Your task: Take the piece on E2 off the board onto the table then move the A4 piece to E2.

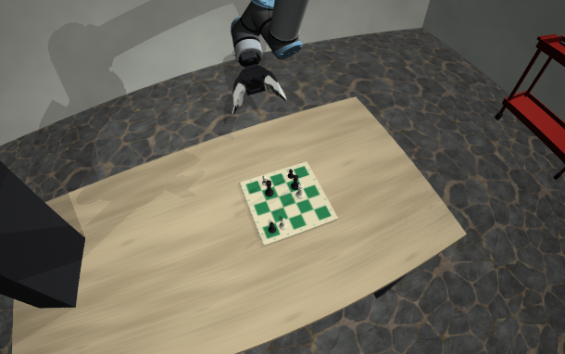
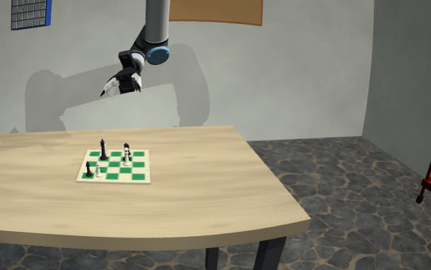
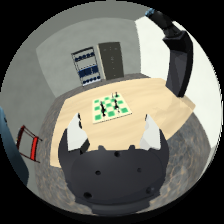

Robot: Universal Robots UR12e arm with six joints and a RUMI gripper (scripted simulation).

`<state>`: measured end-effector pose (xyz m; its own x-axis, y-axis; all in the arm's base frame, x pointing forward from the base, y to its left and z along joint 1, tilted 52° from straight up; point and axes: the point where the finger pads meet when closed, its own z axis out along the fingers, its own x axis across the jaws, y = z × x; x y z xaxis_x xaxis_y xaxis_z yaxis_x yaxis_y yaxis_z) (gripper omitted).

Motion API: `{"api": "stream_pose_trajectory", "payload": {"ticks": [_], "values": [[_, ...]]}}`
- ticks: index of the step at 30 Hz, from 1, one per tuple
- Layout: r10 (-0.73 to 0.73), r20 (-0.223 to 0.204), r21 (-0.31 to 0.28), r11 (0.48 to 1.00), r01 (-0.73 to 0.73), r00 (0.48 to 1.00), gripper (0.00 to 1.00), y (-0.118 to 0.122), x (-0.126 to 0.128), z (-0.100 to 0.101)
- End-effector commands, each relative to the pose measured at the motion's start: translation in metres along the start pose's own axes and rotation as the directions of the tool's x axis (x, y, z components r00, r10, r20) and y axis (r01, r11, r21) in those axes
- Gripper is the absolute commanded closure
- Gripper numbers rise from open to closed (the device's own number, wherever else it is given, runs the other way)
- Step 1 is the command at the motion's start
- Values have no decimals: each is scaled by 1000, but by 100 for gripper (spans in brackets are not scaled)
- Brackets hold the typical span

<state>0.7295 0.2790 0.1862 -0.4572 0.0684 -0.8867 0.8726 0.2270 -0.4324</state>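
Note:
A small green and cream chessboard (image 1: 288,202) lies near the middle of the wooden table (image 1: 222,232). It also shows in the exterior view (image 2: 114,166) and the wrist view (image 3: 111,107). Several upright pieces stand on it. A black pawn (image 1: 271,227) and a white pawn (image 1: 282,223) stand at the near edge. A tall black piece (image 1: 269,189), a tall white piece (image 1: 300,191) and two more black pieces (image 1: 293,178) stand at the far side. The edge letters are too small to read. My gripper (image 1: 259,103) (image 2: 121,88) hangs high beyond the table's far edge, open and empty.
A red shelf cart (image 1: 537,102) stands on the floor at the far right. A dark block (image 1: 32,250) sits at the table's left end. A grey wall (image 2: 247,78) rises behind the table.

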Motion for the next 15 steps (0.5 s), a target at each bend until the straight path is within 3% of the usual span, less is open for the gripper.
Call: {"api": "stream_pose_trajectory", "payload": {"ticks": [1,15], "values": [[33,-41,-34,999,-34,999,0,-1,-1,3],[135,-139,-95,984,-149,981,0,-4,-7,15]]}}
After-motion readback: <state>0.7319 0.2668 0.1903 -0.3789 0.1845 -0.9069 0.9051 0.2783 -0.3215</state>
